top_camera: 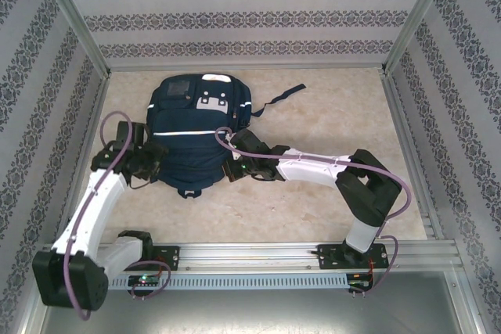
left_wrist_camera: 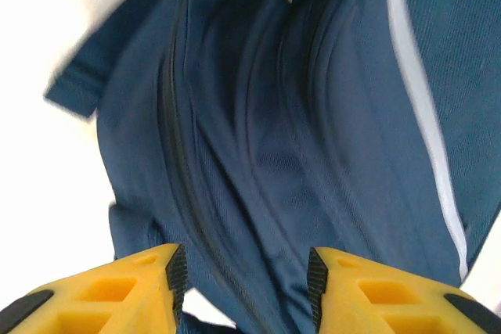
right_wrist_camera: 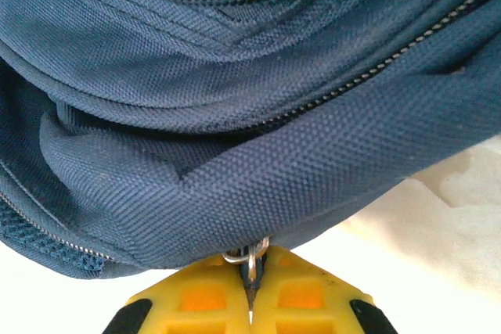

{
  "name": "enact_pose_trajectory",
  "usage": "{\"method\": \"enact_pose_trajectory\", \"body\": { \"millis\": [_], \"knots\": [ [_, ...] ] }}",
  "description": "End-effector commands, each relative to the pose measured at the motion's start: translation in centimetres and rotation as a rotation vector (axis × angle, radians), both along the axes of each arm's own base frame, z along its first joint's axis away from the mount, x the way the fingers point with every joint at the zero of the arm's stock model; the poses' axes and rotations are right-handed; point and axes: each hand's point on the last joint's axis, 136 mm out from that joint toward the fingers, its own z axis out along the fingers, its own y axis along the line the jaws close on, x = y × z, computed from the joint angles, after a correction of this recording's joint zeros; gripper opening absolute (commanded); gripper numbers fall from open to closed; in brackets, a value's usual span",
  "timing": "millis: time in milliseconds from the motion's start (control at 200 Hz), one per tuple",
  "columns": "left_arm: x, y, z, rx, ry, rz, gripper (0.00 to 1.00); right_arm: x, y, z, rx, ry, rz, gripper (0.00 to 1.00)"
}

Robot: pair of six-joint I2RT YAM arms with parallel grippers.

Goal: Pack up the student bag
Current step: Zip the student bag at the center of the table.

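The student bag lay at the beige table's 11 o'clock, with open room from 1 to 5. At its 8 o'clock edge the left pincer gaped; at 4 the right pincer clamped a zipper pull.

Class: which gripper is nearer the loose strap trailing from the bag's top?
Right. The right gripper, pinching a zipper pull at the student bag's right edge, lies below the strap; the left gripper is at its left edge.

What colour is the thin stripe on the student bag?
White stripe, clearest in left wrist view.
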Motion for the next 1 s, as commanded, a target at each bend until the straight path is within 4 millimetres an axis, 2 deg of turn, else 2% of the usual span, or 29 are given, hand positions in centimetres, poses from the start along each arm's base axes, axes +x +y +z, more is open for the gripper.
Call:
{"method": "enact_pose_trajectory", "body": {
  "millis": [0, 195, 340, 545, 699, 734, 884, 999],
  "knots": [
    [-1.5, -3.0, -0.9, -0.120, 0.029, 0.051, 0.49, 1.0, 1.6, 1.6, 0.056, -0.026, -0.006, 0.00],
    [0.1, -8.7, -0.2, -0.185, -0.050, -0.002, 0.56, 0.8, 1.6, 1.5, 0.055, -0.018, 0.007, 0.00],
    [1.2, -11.1, 0.2, -0.151, -0.075, -0.015, 0.64, 0.6, 1.5, 1.7, 0.058, -0.020, 0.009, 0.00],
    [0.5, -13.4, -2.9, -0.120, -0.004, -0.001, 0.62, 0.5, 1.2, 2.0, 0.059, -0.028, 0.003, 0.00],
    [0.0, -12.4, -4.8, -0.042, 0.038, 0.042, 0.47, 0.4, 1.0, 2.4, 0.069, -0.034, 0.000, 0.00],
    [0.1, -12.0, -4.9, -0.020, 0.033, 0.050, 0.40, 0.4, 0.9, 2.5, 0.072, -0.036, -0.002, 0.00],
    [-0.2, -10.1, -4.8, 0.060, 0.027, 0.085, 0.00, 0.4, 0.5, 2.8, 0.067, -0.050, -0.015, 0.00],
    [-0.5, -8.5, -3.5, 0.117, -0.002, 0.084, 0.00, 0.8, -0.2, 2.9, 0.045, -0.073, -0.031, 0.00]
  ]
}}
